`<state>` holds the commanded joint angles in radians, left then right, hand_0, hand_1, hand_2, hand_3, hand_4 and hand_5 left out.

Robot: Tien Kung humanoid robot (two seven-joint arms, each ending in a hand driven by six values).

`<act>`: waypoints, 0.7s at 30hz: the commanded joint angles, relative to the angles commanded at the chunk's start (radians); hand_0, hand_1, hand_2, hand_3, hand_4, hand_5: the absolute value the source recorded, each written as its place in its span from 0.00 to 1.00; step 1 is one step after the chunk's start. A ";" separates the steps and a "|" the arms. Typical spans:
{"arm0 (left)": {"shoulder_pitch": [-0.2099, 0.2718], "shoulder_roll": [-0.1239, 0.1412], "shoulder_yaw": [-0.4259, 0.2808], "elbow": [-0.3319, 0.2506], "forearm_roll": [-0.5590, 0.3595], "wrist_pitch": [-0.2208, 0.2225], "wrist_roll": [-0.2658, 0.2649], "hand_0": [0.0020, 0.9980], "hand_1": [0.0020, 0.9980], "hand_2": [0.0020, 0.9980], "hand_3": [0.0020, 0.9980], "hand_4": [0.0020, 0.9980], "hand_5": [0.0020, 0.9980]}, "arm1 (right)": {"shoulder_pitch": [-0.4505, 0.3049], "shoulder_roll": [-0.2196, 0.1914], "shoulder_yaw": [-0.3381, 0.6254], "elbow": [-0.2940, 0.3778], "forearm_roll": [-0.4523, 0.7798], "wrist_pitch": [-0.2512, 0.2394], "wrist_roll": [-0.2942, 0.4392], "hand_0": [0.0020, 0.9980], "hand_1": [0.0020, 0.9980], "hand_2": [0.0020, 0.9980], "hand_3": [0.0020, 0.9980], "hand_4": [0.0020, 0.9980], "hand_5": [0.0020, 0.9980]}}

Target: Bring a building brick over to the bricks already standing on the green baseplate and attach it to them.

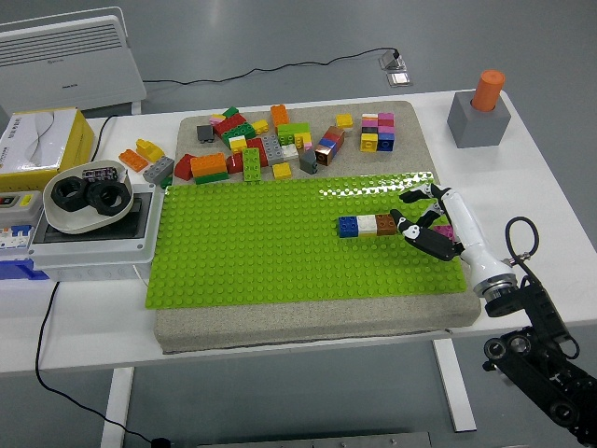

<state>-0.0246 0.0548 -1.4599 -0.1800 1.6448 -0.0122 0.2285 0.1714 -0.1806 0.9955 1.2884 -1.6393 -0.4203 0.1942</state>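
A pink brick [444, 231] sits on the baseplate behind the right hand [427, 220] fingers [410, 229] beside the blue-white-brown row [367, 225].

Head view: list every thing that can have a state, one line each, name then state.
right hand: fingers curled at the row's right end; a pink bit shows beside them, not grasped
brick row: blue, white, brown, joined, standing on the baseplate
green baseplate: flat on the grey pad
loose bricks: scattered behind the baseplate
orange cylinder: upright in the grey block
left hand: not in view
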 joint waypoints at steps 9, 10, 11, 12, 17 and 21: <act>0.026 0.003 0.041 0.000 -0.051 0.005 0.002 0.75 0.61 0.66 0.76 0.71 0.77 | -0.010 0.008 0.010 0.008 -0.007 -0.004 0.002 0.39 0.35 0.62 0.58 0.69 0.43; 0.028 0.003 0.043 0.000 -0.056 0.007 0.001 0.75 0.61 0.66 0.76 0.71 0.77 | -0.011 0.007 0.011 0.010 -0.007 -0.004 0.002 0.39 0.35 0.62 0.58 0.69 0.43; 0.030 0.003 0.045 0.000 -0.063 0.009 -0.001 0.75 0.60 0.66 0.75 0.71 0.76 | -0.012 0.006 0.011 0.012 -0.007 -0.004 0.003 0.40 0.35 0.62 0.58 0.69 0.43; 0.031 0.002 0.046 0.000 -0.068 0.010 -0.002 0.75 0.60 0.66 0.75 0.71 0.76 | -0.013 0.005 0.011 0.013 -0.007 -0.005 0.003 0.40 0.35 0.62 0.58 0.69 0.43; 0.043 -0.001 0.055 0.000 -0.099 0.015 -0.008 0.75 0.60 0.65 0.74 0.69 0.75 | -0.021 0.000 0.016 0.023 -0.008 -0.006 0.004 0.40 0.35 0.62 0.59 0.69 0.43; 0.056 -0.005 0.047 0.000 -0.112 0.027 -0.014 0.75 0.60 0.65 0.74 0.69 0.75 | -0.015 -0.014 0.012 0.025 -0.002 -0.006 0.001 0.40 0.35 0.62 0.59 0.69 0.43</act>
<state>0.0314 0.0495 -1.4133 -0.1800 1.5325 0.0146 0.2145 0.1566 -0.1945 1.0072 1.3130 -1.6412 -0.4261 0.1952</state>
